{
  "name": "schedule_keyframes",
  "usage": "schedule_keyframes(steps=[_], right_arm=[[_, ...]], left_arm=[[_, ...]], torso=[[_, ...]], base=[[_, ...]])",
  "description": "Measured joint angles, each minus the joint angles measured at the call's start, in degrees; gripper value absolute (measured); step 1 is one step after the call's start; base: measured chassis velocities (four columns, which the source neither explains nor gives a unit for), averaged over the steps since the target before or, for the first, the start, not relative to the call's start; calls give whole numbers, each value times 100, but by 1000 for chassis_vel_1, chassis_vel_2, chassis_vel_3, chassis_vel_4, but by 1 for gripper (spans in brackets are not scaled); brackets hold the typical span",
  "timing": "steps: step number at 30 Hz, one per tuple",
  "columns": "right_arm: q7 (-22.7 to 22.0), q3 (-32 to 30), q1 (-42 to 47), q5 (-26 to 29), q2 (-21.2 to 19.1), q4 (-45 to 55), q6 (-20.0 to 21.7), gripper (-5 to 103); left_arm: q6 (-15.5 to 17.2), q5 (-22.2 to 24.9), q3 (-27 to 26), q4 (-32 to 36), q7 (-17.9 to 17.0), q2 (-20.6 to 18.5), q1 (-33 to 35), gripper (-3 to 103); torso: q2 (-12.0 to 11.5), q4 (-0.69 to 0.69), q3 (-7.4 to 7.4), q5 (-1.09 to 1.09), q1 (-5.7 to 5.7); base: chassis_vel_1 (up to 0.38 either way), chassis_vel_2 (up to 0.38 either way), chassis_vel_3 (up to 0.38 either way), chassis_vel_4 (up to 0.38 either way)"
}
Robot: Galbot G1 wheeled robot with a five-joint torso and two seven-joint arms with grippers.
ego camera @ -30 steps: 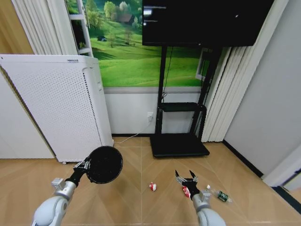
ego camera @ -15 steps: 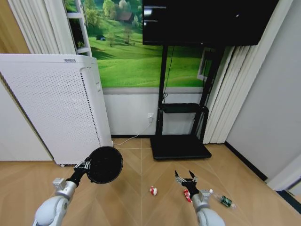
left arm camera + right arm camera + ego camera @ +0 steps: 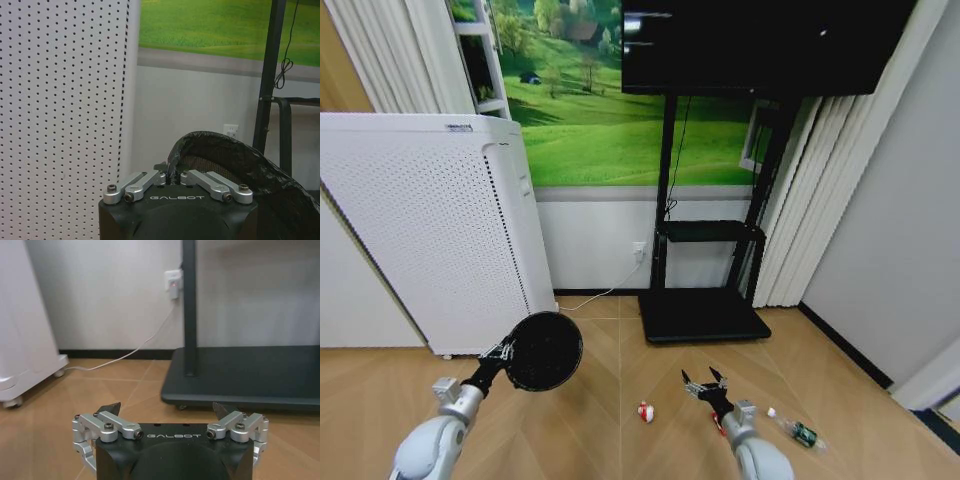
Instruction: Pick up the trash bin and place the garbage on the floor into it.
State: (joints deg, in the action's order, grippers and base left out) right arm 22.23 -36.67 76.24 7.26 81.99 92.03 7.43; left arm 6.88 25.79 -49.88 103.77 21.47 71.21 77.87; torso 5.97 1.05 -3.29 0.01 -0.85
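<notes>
The small black round wire-mesh trash bin [image 3: 542, 351] sits lower left of centre in the head view, held off the wooden floor [image 3: 620, 440] by the left gripper [image 3: 504, 352], whose fingers are pinched together on the bin's rim (the left wrist view shows the rim [image 3: 172, 159] caught between them, with a dark liner inside the mesh). The right gripper [image 3: 702, 384] hovers low over the floor at lower centre-right, its fingers spread wide and holding nothing. A small red-and-white wrapper [image 3: 645, 411] lies on the floor just left of it, and a small clear plastic bottle with a green label [image 3: 798, 431] lies toward the lower right. A tall white perforated box appliance [image 3: 430, 235] stands at left.
</notes>
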Motion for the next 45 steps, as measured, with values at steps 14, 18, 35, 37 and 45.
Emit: schedule_keyframes(steps=[14,18,35,37,45], right_arm=[[1789,1623,-1555,-44,-994,-2347,-185,100],[1874,2085,-2031,-400,-961,-3232,-511,100],[1630,1873,-2763,-1092,-418,-4884,-843,100],[1619,1824,-2730,-1118,-408,-4890,-842,100],[1470,1509,-2582,-1248,-367,-4939,-839,100]], left_arm=[[-60,-25,-133,98,38,57,360,7],[-60,-71,-111,167,39,139,466,7],[187,86,-121,316,-565,176,376,7],[170,153,-167,242,-586,149,263,7],[248,352,16,31,-483,-246,-603,7]], torso=[[0,0,0,0,0],[0,0,-1,-1,0],[0,-1,0,-1,0],[0,-2,0,-1,0],[0,1,0,-1,0]], base=[[0,0,0,0],[0,0,0,0],[0,0,0,0],[0,0,0,0],[0,0,0,0]])
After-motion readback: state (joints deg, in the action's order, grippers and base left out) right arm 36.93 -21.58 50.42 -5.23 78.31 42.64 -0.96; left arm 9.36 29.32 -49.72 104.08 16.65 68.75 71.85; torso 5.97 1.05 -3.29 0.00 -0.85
